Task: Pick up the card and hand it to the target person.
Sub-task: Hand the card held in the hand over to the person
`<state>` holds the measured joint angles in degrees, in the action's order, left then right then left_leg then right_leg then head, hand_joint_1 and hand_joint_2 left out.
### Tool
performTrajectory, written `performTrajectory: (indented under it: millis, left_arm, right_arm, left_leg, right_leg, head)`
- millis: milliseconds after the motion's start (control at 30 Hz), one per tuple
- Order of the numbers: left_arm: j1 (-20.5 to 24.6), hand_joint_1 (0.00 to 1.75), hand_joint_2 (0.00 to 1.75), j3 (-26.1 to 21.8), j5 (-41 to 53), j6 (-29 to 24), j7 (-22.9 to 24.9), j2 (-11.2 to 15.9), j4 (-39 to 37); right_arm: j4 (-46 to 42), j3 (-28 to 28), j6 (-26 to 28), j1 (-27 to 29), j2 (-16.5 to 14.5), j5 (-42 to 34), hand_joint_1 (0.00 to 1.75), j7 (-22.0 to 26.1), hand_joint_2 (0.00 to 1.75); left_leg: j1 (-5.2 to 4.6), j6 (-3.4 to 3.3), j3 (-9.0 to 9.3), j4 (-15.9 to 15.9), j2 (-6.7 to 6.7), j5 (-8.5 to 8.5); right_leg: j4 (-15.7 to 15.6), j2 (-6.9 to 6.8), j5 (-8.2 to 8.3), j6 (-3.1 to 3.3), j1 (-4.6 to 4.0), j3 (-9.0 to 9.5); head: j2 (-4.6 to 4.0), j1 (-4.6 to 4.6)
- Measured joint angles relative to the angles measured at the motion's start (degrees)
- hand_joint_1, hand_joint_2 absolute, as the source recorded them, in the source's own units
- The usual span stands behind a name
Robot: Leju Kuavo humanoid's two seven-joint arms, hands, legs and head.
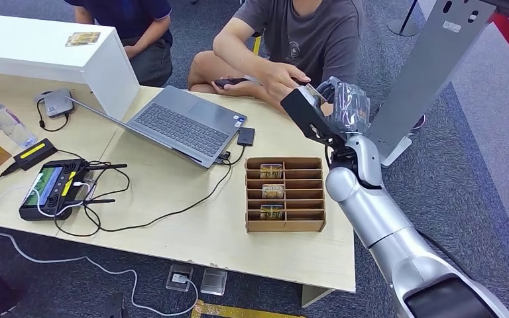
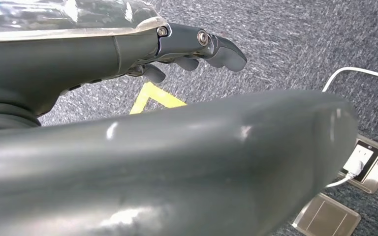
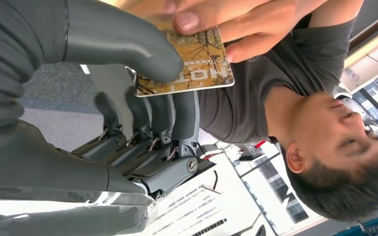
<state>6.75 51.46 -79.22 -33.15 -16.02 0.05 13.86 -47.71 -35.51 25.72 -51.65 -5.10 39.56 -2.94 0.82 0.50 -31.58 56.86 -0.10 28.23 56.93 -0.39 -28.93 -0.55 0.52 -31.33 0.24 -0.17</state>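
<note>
Head view, read from left to right: a laptop [image 1: 180, 123] lies open on the table [image 1: 192, 238], a wooden card tray [image 1: 285, 194] with cards left in its slots stands further along, and the right hand [image 1: 337, 106] is raised past the table edge toward the person's hand [image 1: 280, 78]. The card [image 3: 192, 61] is pinched between the thumb and fingers [image 3: 184, 110], while the person's fingertips already rest on it. The left hand [image 2: 197, 49] hangs over carpet, apparently empty, though much is hidden. A late release could bend the card; an early one could drop it.
</note>
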Motion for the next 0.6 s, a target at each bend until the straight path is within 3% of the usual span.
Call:
performTrajectory:
  millis: [600]
  left_arm:
    - [-0.07, 0.00, 0.00, -0.07, -0.97, -0.73, -0.38, -0.27, 0.00]
  right_arm:
    - [2.13, -0.66, 3.73, 0.23, -1.85, -2.26, 0.00, 3.49, 1.75]
  left_leg:
    - [0.00, 0.00, 0.02, 0.01, 0.01, 0.00]
  right_leg:
    - [0.00, 0.01, 0.00, 0.00, 0.00, -0.01]
  head:
    - [0.00, -0.01]
